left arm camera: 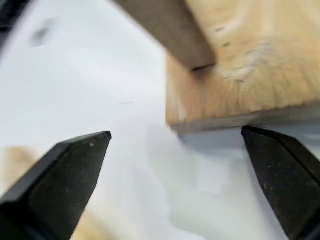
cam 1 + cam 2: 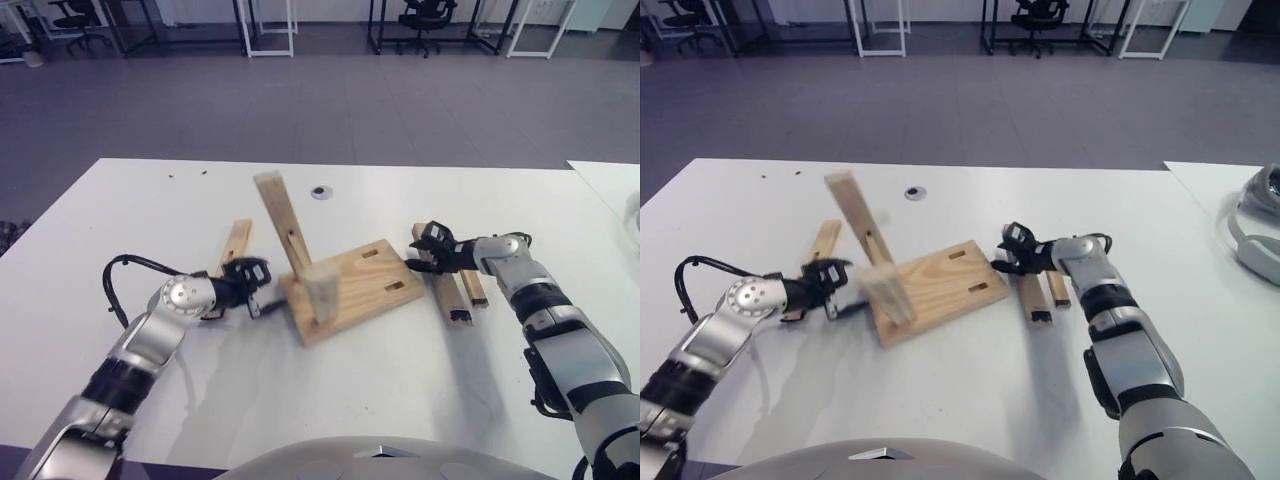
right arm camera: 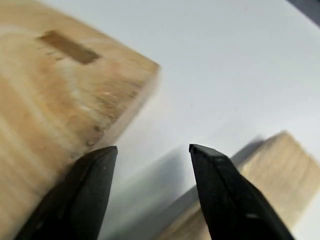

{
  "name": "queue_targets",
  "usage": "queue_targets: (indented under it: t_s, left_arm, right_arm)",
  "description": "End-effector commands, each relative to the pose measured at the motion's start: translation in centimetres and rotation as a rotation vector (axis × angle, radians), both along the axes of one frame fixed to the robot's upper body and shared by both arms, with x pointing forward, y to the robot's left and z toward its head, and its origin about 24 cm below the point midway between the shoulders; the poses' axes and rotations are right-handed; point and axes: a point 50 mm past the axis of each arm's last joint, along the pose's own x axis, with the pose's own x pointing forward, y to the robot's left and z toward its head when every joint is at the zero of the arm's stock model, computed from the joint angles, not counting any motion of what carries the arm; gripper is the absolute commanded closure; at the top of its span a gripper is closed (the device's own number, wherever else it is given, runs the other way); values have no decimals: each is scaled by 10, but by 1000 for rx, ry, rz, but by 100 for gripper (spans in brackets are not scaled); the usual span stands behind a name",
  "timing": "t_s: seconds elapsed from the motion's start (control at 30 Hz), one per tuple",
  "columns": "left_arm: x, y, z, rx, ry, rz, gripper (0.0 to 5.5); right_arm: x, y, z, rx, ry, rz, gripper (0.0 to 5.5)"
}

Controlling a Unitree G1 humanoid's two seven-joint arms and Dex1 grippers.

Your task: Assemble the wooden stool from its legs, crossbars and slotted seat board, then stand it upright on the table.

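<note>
The slotted seat board [image 2: 358,285] lies flat on the white table [image 2: 120,220]. Two legs stand in it: a tall one [image 2: 281,225] leaning back-left and a nearer one [image 2: 320,292]. My left gripper [image 2: 255,287] is open just left of the board's near-left corner [image 1: 235,85], holding nothing. My right gripper [image 2: 420,256] is open at the board's right corner [image 3: 45,100], empty, with a loose wooden piece [image 3: 272,170] just beyond it. Two loose pieces [image 2: 448,296] [image 2: 473,287] lie right of the board. Another piece [image 2: 236,244] lies behind the left gripper.
A small round grommet [image 2: 320,191] sits in the table behind the board. A second white table [image 2: 610,190] stands at the right, with a white headset-like object [image 2: 1258,225] on it. Bare tabletop lies in front of the board.
</note>
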Motion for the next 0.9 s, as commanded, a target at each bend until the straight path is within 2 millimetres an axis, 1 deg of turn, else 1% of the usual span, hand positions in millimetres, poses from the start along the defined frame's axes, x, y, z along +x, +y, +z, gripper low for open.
queue_targets:
  t_s: [0.03,0.07,0.13,0.17,0.23,0.27,0.3,0.37,0.43,0.47,0.5,0.53,0.57,0.6,0.63,0.67,0.73,0.8,0.83,0.87,0.9]
  left_arm:
    - [32,-7,1,-121,-105,111,69]
    - [34,-3,4,-130,-117,112,69]
    - [28,12,11,-136,-132,82,69]
    - [23,21,17,-132,-136,60,69]
    - [12,36,29,-105,-137,14,69]
    - [7,39,35,-91,-136,-12,69]
    - [-3,35,39,-86,-114,-65,69]
    - [-23,21,40,-84,-26,-187,69]
    - [-37,8,33,-110,80,-271,69]
    - [-40,5,27,-84,114,-285,69]
    - [-42,4,18,-23,141,-300,69]
    - [-37,2,10,19,132,-292,69]
    - [-30,-3,4,6,110,-268,69]
    - [-13,-8,-1,-36,57,-186,69]
    - [1,-14,-5,-27,-2,-135,69]
    - [12,-20,-7,-34,-45,-96,69]
    - [30,-33,-4,-121,-118,-18,69]
    - [40,-39,-2,-219,-157,54,69]
    - [40,-39,-2,-248,-165,66,69]
    - [39,-38,-2,-273,-167,70,69]
    - [35,-34,-4,-299,-159,78,69]
  right_arm:
    - [-26,-4,26,116,4,100,279]
    - [-26,-7,32,115,-27,67,279]
    - [-10,-12,44,131,-134,-80,279]
    - [-1,-10,47,146,-179,-140,279]
    - [11,-1,46,156,-228,-204,279]
    - [17,2,42,134,-242,-229,279]
    - [25,6,35,70,-254,-276,279]
    - [37,15,25,-9,-257,-314,279]
    - [39,25,13,-79,-244,-269,279]
    - [37,29,7,-117,-236,-224,279]
    - [34,33,3,-115,-217,-176,279]
    - [31,37,0,-78,-189,-135,279]
    - [27,38,-1,-41,-167,-103,279]
    - [23,38,-3,-8,-144,-76,279]
    - [17,38,-5,7,-132,-47,279]
    - [12,38,-7,17,-126,-25,279]
    - [-2,40,-7,69,-121,3,279]
    - [-20,42,-4,119,-122,5,279]
    - [-27,40,-1,113,-145,-39,279]
    - [-31,36,2,99,-167,-107,279]
    - [-30,28,12,126,-221,-233,279]
